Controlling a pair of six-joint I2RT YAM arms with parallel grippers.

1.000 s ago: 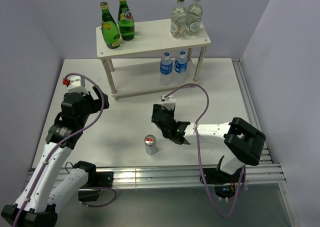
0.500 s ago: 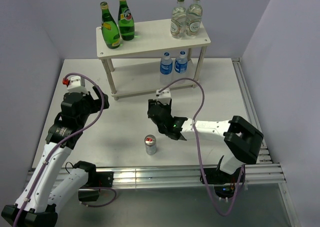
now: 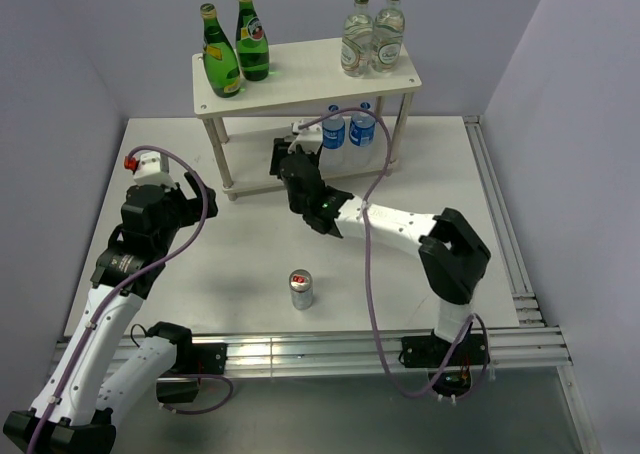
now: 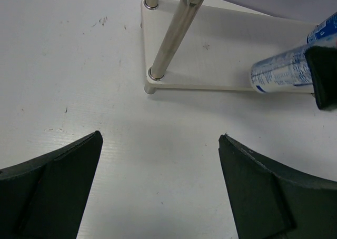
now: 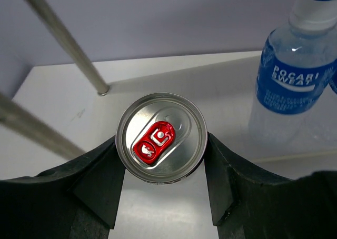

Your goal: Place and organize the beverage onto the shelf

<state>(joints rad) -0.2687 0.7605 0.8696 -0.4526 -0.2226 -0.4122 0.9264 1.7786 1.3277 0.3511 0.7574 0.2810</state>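
My right gripper point(image 3: 288, 164) point(image 5: 160, 160) is shut on a silver-blue can point(image 5: 160, 138) with a red tab. It holds the can on its side at the lower tier of the white shelf point(image 3: 300, 86), left of two blue-capped water bottles point(image 3: 346, 131) point(image 5: 294, 81). I cannot tell whether the can touches the board. The can also shows in the left wrist view point(image 4: 281, 70). A second can point(image 3: 301, 289) stands on the table near the front. Two green bottles point(image 3: 235, 49) stand on the top tier's left. My left gripper point(image 3: 190, 196) point(image 4: 160, 181) is open and empty, left of the shelf.
Two clear glass bottles with green caps point(image 3: 373, 36) stand on the top tier's right. Thin shelf legs point(image 4: 171, 36) point(image 5: 68, 44) stand close to both grippers. Walls enclose the back and sides; a metal rail point(image 3: 330, 349) runs along the front edge.
My right gripper has carried the can from the middle of the table back and left, to the shelf's lower tier. The left arm and the other can have not moved.
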